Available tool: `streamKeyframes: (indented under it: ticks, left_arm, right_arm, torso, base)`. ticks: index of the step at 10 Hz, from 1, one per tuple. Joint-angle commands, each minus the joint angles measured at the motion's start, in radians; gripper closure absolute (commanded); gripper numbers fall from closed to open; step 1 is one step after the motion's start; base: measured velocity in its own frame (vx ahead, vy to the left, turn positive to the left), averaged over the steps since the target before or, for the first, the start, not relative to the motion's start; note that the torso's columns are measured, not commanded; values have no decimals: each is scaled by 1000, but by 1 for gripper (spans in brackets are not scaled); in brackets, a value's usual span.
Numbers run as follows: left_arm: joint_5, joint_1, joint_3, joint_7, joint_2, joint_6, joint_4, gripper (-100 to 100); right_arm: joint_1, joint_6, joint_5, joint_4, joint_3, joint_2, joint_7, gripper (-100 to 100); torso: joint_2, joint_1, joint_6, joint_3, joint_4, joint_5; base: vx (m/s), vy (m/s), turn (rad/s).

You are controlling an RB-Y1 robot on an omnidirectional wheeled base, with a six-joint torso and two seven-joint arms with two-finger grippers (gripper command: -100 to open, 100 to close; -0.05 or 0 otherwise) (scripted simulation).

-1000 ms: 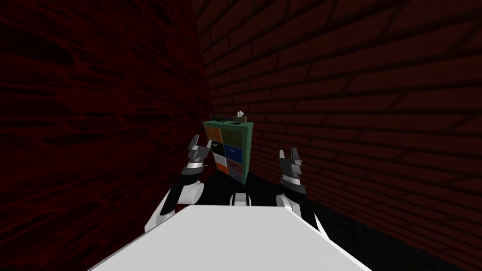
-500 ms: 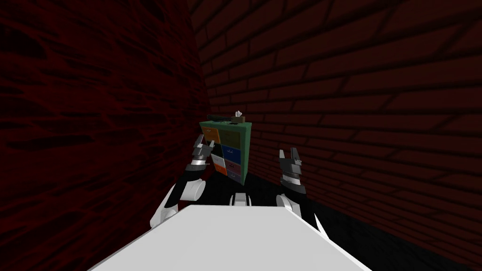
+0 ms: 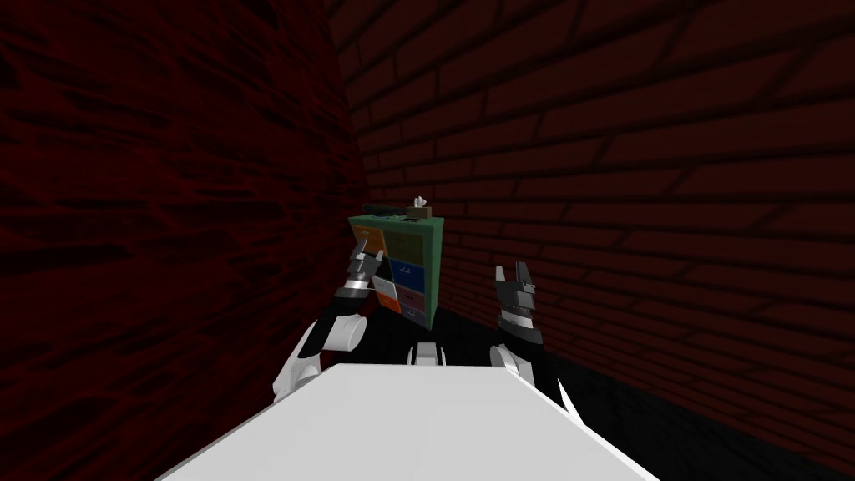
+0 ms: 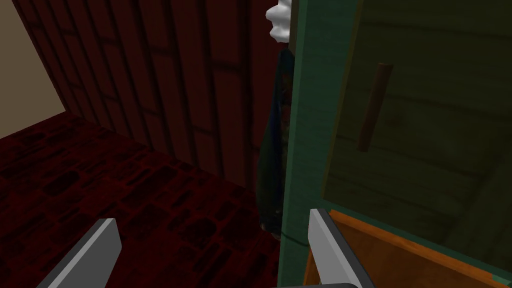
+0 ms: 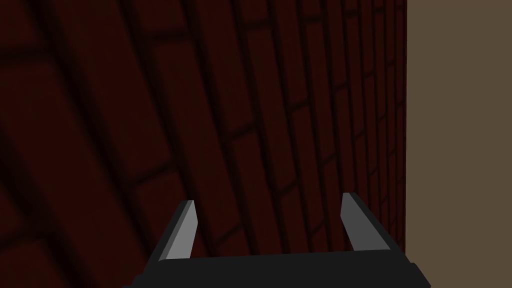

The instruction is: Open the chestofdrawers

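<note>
Green chest of drawers (image 3: pixel 399 265) at 12 o'clock, coloured drawers shut, contents hidden, tissue box (image 3: pixel 420 209) on top, left gripper (image 3: pixel 364 249) at its 10 o'clock corner, fingers spread, frame edge between them, right gripper (image 3: pixel 513 275) at 3 o'clock, fingers spread

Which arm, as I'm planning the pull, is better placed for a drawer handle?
Left. The left gripper, open, is at the chest front, a handle close by; the right gripper faces brick wall, apart.

My head camera looks slightly down and forward, the chest (image 3: pixel 413 250) small and well ahead. Left wrist camera sits right up against that same chest's front corner. Right wrist camera faces the brick wall (image 5: pixel 200 100), near.
</note>
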Motion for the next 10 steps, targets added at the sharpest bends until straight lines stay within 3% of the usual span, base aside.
streamKeyframes:
  ticks: [1,5,10]
  left_arm:
    - [-8,-20,-5,6,-5,61,5,-100]
    - [-20,-54,-11,17,3,164,11,-100]
    - [-37,-101,-18,31,49,305,20,-100]
  right_arm:
    - [0,0,0,0,0,0,0,0]
    - [0,0,0,0,0,0,0,0]
    - [0,0,0,0,0,0,0,0]
  torso:
    - [0,0,0,0,0,0]
    - [0,0,0,0,0,0]
    - [0,0,0,0,0,0]
  base:
    - [26,-11,-48]
    - [29,-10,-51]
    - [33,-13,-54]
